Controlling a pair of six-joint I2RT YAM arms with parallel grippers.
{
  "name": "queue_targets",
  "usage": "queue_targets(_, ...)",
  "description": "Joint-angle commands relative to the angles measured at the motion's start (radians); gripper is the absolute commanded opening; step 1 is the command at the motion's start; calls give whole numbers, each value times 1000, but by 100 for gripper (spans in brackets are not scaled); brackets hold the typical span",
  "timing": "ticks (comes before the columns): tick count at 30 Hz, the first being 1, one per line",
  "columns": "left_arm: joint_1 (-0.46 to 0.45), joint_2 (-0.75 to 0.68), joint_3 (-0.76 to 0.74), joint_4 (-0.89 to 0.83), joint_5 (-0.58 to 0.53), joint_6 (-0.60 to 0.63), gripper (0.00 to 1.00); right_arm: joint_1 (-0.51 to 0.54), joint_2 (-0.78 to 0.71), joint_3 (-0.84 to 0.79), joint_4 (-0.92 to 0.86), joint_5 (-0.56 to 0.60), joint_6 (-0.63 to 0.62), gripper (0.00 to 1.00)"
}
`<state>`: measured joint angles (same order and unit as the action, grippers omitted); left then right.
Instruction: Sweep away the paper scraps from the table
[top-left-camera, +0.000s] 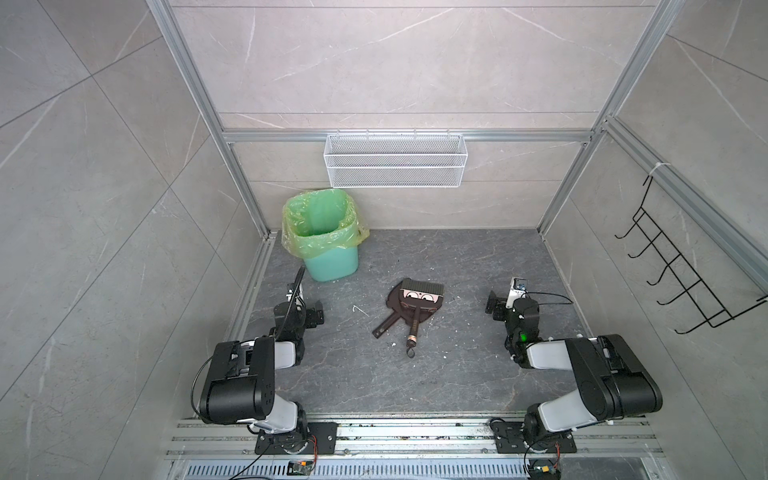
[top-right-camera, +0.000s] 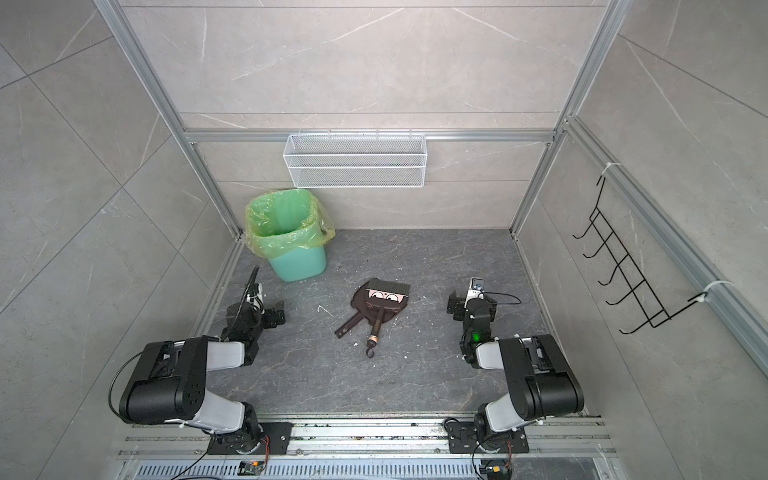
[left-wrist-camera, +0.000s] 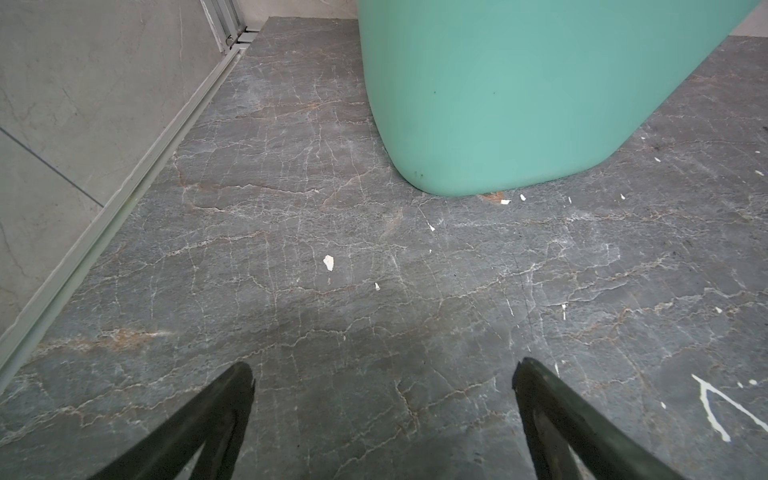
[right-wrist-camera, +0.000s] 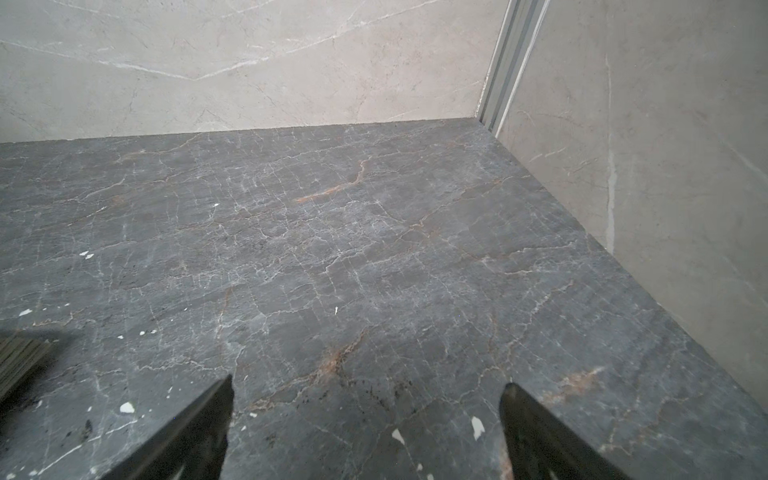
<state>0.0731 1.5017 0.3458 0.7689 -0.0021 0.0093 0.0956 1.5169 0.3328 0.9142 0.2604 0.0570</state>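
No coloured paper scraps show in any view; only tiny white crumbs dot the dark grey table (top-left-camera: 457, 266). A dark brown dustpan (top-left-camera: 390, 322) lies mid-table with a brush (top-left-camera: 415, 320) resting across it, bristles toward the back. My left gripper (top-left-camera: 318, 314) hovers low at the left, open and empty, a little in front of the bin; in the left wrist view the left gripper (left-wrist-camera: 382, 374) has only bare stone between its fingers. My right gripper (top-left-camera: 494, 307) stands open and empty to the right of the dustpan; the right wrist view shows the right gripper (right-wrist-camera: 368, 390) over bare table.
A mint green bin (top-left-camera: 330, 262) with a green liner stands at the back left, close ahead of the left gripper (left-wrist-camera: 519, 91). A white wire basket (top-left-camera: 395, 162) hangs on the back wall, a black hook rack (top-left-camera: 681, 266) on the right wall. Brush bristles (right-wrist-camera: 20, 357) edge the right wrist view.
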Motion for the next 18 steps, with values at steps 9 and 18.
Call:
queue_targets(9, 6, 2, 28, 55, 21, -21, 100, -2, 0, 3, 20, -14, 8, 100)
queue_targets(18, 6, 0, 25, 58, 19, -21, 100, -4, 3, 7, 11, -19, 11, 100)
